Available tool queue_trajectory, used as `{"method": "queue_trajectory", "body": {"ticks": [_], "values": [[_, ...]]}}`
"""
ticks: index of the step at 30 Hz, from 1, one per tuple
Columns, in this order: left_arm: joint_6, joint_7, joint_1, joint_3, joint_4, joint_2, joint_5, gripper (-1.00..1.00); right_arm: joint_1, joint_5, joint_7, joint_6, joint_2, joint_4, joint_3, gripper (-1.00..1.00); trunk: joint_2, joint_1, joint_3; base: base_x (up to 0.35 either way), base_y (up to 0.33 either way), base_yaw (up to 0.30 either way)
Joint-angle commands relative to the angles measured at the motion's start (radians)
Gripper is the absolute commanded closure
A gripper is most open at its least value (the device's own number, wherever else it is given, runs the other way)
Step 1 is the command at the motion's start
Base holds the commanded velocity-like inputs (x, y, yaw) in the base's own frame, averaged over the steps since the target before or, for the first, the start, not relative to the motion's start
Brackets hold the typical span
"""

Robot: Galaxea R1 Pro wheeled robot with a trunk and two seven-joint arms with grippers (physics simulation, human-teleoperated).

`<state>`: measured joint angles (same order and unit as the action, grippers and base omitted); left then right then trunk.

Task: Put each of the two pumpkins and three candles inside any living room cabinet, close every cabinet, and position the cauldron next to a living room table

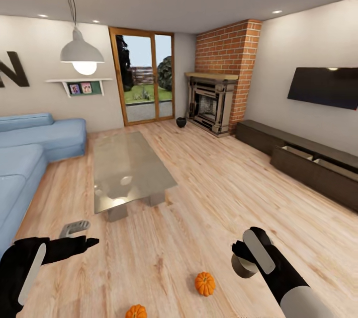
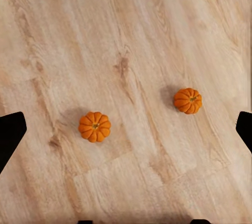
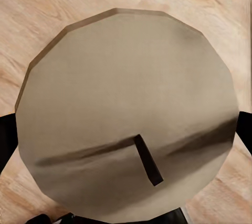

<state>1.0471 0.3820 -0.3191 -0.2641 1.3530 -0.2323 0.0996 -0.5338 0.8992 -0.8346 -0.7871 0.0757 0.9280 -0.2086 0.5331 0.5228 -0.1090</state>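
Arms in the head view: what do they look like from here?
Both are glossy black with a pale grey strip along each forearm. The left tool ends in slim black fingers. The right arm turns light grey toward its near end; its tool is black.

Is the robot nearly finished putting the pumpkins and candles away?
Not nearly. Nothing looks done yet. The right end effector holds one candle. Both pumpkins lie on the floor, the cabinet drawers stand open, and the cauldron sits by the fireplace, away from the table.
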Motion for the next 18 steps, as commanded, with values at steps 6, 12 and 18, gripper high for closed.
{"method": "queue_trajectory", "body": {"ticks": [6,12,18], "values": [[0.0,0.0,0.0,0.0,0.0,0.002,0.0,-1.0,0.0,-0.002,0.0,-0.001,0.001,0.0,0.001,1.0,-0.042,-0.023,0.026,0.0,0.0,-0.231],[0.0,0.0,0.0,0.0,0.0,0.001,0.001,-1.0,0.0,-0.002,0.0,-0.001,0.0,0.0,0.002,1.0,-0.084,-0.046,0.051,0.0,0.0,-0.231],[0.0,0.0,0.0,0.0,0.001,0.0,0.002,-1.0,0.0,-0.002,-0.001,-0.001,0.0,0.0,0.0,1.0,-0.084,-0.046,0.058,0.0,0.0,-0.23]]}}
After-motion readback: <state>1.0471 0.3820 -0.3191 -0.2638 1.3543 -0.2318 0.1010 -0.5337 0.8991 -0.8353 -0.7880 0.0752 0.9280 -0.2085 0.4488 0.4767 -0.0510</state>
